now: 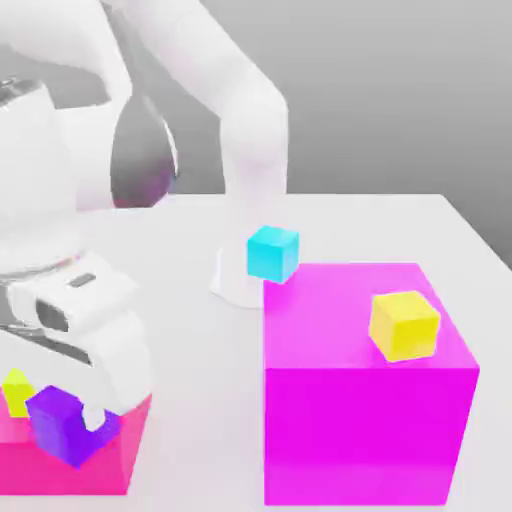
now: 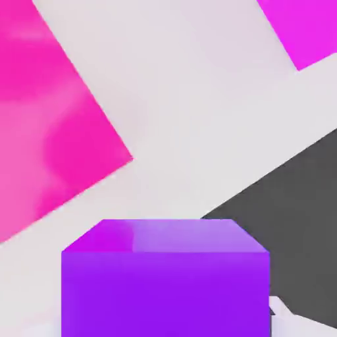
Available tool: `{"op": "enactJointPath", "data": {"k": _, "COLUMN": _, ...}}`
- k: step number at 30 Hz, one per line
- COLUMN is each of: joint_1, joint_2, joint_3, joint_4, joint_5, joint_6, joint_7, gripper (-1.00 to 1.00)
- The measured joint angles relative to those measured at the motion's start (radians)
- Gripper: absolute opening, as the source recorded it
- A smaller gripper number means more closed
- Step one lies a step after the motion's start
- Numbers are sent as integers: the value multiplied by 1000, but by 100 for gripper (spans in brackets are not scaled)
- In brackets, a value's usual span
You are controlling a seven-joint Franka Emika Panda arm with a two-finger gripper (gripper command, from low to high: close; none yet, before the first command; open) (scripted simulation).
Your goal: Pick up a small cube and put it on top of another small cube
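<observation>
The small purple cube (image 1: 58, 428) is at the exterior view's lower left, over the top of a low magenta block (image 1: 130, 455), and my gripper (image 1: 75, 420) is shut on it. One white finger (image 1: 96, 415) presses its side. In the hand view the purple cube (image 2: 164, 283) sits close between the fingers, with a magenta surface (image 2: 46, 118) and white table below. A small yellow cube (image 1: 16, 392) rests on the same low block, just beside the purple one. A cyan cube (image 1: 272, 253) stands on the tall magenta block's back left corner. Another yellow cube (image 1: 404, 325) lies on the tall magenta block (image 1: 365, 410).
The tall magenta block takes up the exterior view's right foreground. The arm's white base (image 1: 235, 285) stands behind the cyan cube. Bare white table (image 1: 200, 400) lies between the two magenta blocks. In the hand view a dark area (image 2: 296, 217) lies beyond the table edge.
</observation>
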State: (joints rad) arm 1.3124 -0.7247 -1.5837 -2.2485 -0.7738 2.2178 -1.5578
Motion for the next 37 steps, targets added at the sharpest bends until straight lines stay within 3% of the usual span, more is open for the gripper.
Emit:
{"op": "enactJointPath", "data": {"k": 8, "joint_1": -368, "joint_2": -148, "joint_3": 468, "joint_4": -123, "joint_5": 66, "joint_6": -178, "joint_7": 138, "gripper": -100}}
{"op": "enactJointPath", "data": {"k": 17, "joint_1": -530, "joint_2": -288, "joint_3": 803, "joint_4": -254, "joint_5": 152, "joint_6": -352, "joint_7": 355, "gripper": -100}}
{"op": "enactJointPath", "data": {"k": 29, "joint_1": -570, "joint_2": -300, "joint_3": 1039, "joint_4": -439, "joint_5": 303, "joint_6": -471, "joint_7": 703, "gripper": -100}}
{"op": "enactJointPath", "data": {"k": 34, "joint_1": -596, "joint_2": -255, "joint_3": 982, "joint_4": -576, "joint_5": 254, "joint_6": -327, "joint_7": 750, "gripper": -100}}
{"op": "enactJointPath", "data": {"k": 35, "joint_1": -599, "joint_2": -250, "joint_3": 972, "joint_4": -593, "joint_5": 244, "joint_6": -307, "joint_7": 752, "gripper": 100}}
{"op": "enactJointPath", "data": {"k": 37, "joint_1": -599, "joint_2": -250, "joint_3": 972, "joint_4": -593, "joint_5": 244, "joint_6": -307, "joint_7": 752, "gripper": 100}}
